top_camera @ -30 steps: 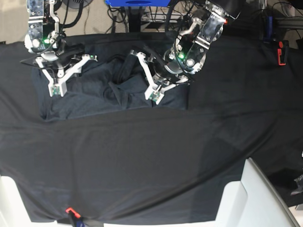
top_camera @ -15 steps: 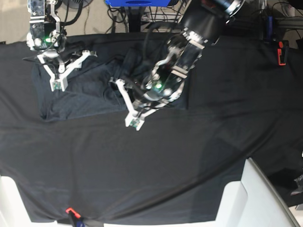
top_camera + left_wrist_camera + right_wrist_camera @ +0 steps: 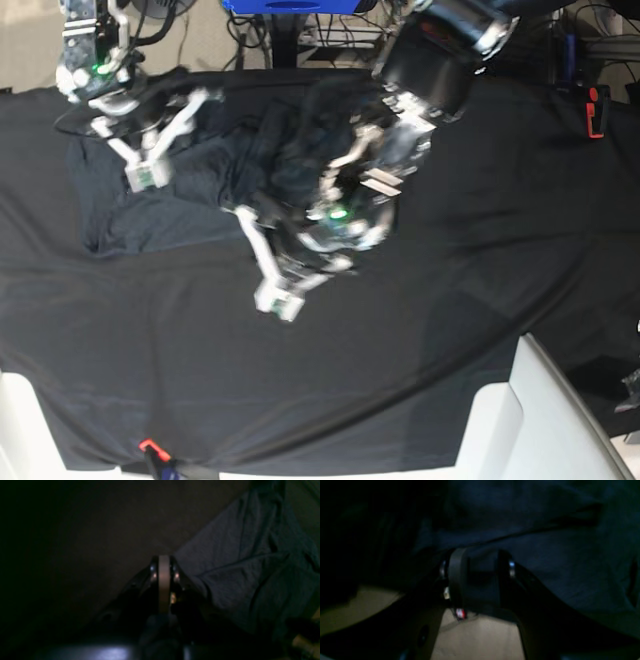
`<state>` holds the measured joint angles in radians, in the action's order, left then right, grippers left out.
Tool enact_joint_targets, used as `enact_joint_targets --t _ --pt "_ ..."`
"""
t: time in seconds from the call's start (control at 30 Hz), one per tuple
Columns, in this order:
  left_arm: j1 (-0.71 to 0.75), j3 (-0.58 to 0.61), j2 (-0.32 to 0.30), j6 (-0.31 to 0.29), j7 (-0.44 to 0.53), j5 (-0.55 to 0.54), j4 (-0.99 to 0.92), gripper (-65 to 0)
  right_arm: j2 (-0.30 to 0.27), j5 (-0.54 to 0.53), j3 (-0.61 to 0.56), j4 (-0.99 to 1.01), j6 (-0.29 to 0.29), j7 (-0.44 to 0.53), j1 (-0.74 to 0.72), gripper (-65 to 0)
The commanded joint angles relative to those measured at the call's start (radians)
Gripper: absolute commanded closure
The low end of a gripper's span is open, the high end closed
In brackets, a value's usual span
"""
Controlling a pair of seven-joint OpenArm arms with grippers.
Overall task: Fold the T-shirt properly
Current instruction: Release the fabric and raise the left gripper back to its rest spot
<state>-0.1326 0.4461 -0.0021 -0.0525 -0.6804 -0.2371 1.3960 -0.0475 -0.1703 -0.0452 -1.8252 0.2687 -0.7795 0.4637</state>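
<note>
Black table cloth (image 3: pixel 420 330) covers the whole surface, white panels (image 3: pixel 520 420) cut off at its near edge. Farther back, the T-shirt (image 3: pixel 170 205) lies bunched toward the far left. The left gripper (image 3: pixel 278 296), blurred, is pinched on its fabric; the right gripper (image 3: pixel 150 170) hovers over the fabric with part-spread jaws. Cables (image 3: pixel 300 30) clutter the floor beyond.

Black table cloth (image 3: pixel 420 340) over the whole work surface, softly creased. Beige floor (image 3: pixel 30 45) beyond the far edge, with tangled cables (image 3: pixel 330 35) and a blue frame (image 3: pixel 290 6). White chair-like shapes (image 3: pixel 545 410) along the near edge. Red clamp (image 3: pixel 597 110) at far right.
</note>
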Motion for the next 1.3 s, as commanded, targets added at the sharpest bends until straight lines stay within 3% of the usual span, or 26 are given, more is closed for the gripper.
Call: enact_joint_targets --t 0.0,0.13,0.27,0.37,0.5,0.6,0.8,1.27 --pt "0.021 -0.019 -0.031 -0.008 0.006 -0.006 0.056 0.0 -0.001 -0.013 -0.037 -0.041 0.005 -0.001 -0.003 -20.3" --pt "0.19 -0.18 -0.152 -0.013 0.012 -0.006 0.222 0.0 -0.019 -0.015 -0.18 -0.06 0.005 -0.062 -0.01 -20.7" --pt "0.36 -0.421 -0.258 -0.037 0.044 -0.006 0.257 0.0 -0.005 -0.015 -0.242 -0.057 0.004 -0.062 -0.01 -20.9" --pt "0.477 -0.611 -0.313 -0.128 0.155 -0.006 0.227 0.0 0.018 -0.015 -0.247 -0.055 0.002 -0.097 -0.009 -24.0" --pt "0.574 -0.837 -0.327 -0.281 0.253 -0.006 0.159 0.0 0.031 -0.015 -0.25 -0.041 0.002 -0.108 -0.01 -39.6" --pt "0.607 -0.93 -0.325 -0.372 0.301 -0.006 0.118 0.0 0.033 -0.016 -0.25 0.017 0.002 -0.077 -0.035 -38.9" --pt "0.629 -0.989 -0.31 -0.387 0.334 -0.006 0.078 0.0 0.054 -0.016 -0.252 0.13 0.004 -0.01 -0.053 -37.7" --pt "0.627 -0.989 -0.283 -0.387 0.333 -0.006 0.078 0.0 0.079 -0.016 -0.246 0.196 0.004 -0.01 -0.11 -36.9"
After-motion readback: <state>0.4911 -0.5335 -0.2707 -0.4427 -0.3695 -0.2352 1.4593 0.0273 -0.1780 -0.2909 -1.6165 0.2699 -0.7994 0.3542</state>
